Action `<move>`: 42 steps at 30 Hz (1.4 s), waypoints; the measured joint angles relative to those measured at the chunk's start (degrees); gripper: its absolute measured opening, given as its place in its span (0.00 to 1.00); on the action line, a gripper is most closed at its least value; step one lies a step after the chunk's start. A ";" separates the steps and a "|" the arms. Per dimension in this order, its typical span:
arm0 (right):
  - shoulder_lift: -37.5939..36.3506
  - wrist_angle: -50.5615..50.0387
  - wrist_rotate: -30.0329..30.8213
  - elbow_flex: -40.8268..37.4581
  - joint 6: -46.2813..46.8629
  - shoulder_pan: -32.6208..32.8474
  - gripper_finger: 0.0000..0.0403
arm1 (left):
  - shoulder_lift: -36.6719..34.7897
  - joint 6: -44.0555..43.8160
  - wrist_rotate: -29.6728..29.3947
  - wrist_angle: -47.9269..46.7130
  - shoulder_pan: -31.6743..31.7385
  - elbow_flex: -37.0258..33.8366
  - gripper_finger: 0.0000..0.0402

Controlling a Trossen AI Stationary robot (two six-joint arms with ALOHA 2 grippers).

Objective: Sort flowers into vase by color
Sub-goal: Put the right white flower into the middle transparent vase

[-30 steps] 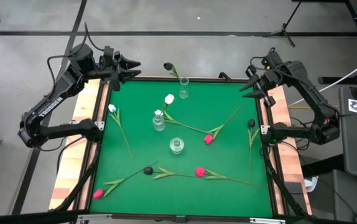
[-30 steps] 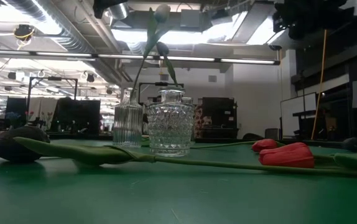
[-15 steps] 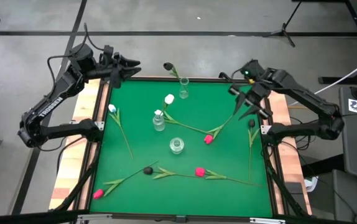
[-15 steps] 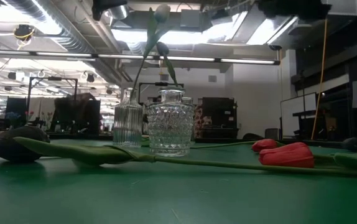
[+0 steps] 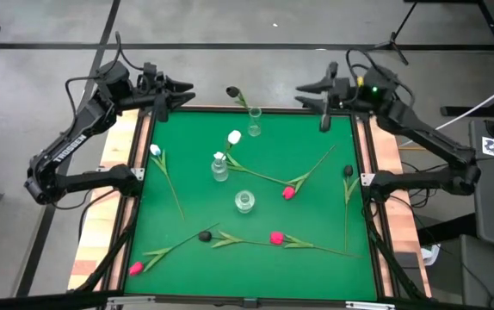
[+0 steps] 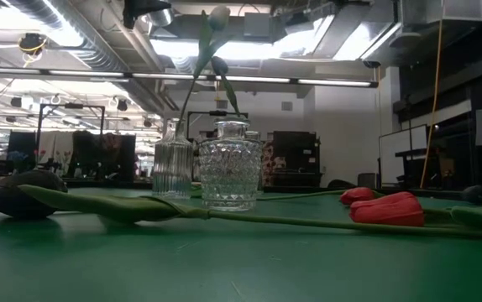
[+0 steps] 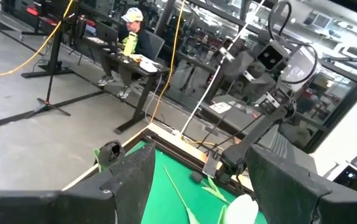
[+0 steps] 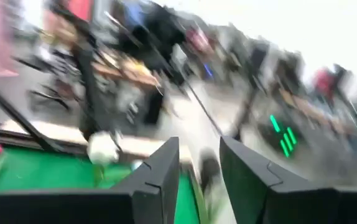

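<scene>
Artificial tulips lie scattered on the green mat: a white one (image 5: pixel 155 150) at the left, black ones (image 5: pixel 204 235) (image 5: pixel 348 170), and pink ones (image 5: pixel 288 192) (image 5: pixel 275 237) (image 5: pixel 135 268). A black tulip (image 5: pixel 232 90) stands in the far vase (image 5: pixel 253 127). A white tulip (image 5: pixel 234 136) stands in the ribbed vase (image 5: pixel 219 168) (image 6: pixel 172 168). The faceted jar (image 5: pixel 244 201) (image 6: pixel 231 172) holds nothing. My left gripper (image 5: pixel 187 89) (image 7: pixel 200 155) hovers open over the far left corner. My right gripper (image 5: pixel 303 92) (image 8: pixel 199 146) hovers mostly closed at the far edge near the right corner, pointing left.
The wooden table frame (image 5: pixel 376 155) borders the mat. The three vases cluster in the mat's middle and far part. Stems and leaves cross the near half. In the left wrist view a seated person (image 7: pixel 129 28) shows in the room beyond the table.
My right arm has swung from the table's right edge up and toward the far edge. Its gripper has turned a little and now points toward the left. The left arm and all flowers have stayed in place.
</scene>
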 joint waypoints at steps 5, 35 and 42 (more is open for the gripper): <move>-4.21 -22.08 23.50 -1.08 -0.03 8.74 0.28 | -1.21 3.37 -0.08 -2.94 0.05 0.00 0.62; 7.10 -38.14 14.16 -18.64 -14.41 22.13 0.66 | -2.11 14.21 3.48 -16.31 0.15 0.00 0.62; 13.42 -42.03 21.99 -18.64 -25.58 22.15 0.63 | -2.11 14.21 3.48 -16.86 0.15 0.00 0.62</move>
